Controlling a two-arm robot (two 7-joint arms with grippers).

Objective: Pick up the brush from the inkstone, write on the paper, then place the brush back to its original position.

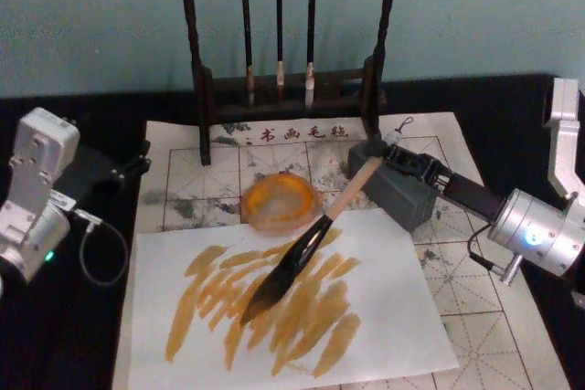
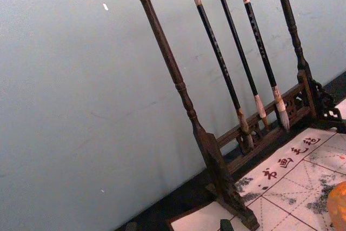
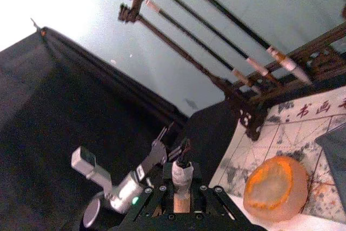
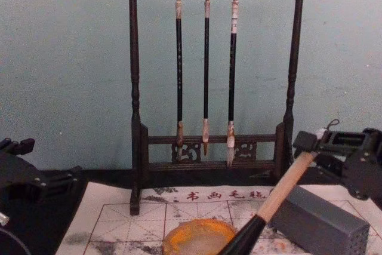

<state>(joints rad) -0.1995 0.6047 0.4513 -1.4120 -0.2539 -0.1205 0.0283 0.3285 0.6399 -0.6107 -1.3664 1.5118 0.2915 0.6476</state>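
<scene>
black cloth covers the worktop [image 1: 82, 344] under a teal wall. from my seat, the right pincer [image 1: 391, 162] is clenched on the top of the brush [image 1: 302, 253], just below its cord loop. the pale handle slants down toward the robot's left and the dark tuft touches the plain white sheet [image 1: 402, 317] among the ochre strokes [image 1: 219, 289]. that sheet lies over the red-grid paper [image 1: 475, 317]. the orange dish [image 1: 281, 200] sits just beside the handle and the grey block [image 1: 407, 198] lies under the wrist.

i judge we are in the writing step. to do it well i'd hold the tilt steady, press lightly so the tuft drags rather than splays, and swing wide of the dish. the rack [image 1: 196, 61] with its three thin brushes [image 1: 279, 25] stands well behind. the left pincer [image 1: 123, 171] is parked at the paper's left edge, wide open.
</scene>
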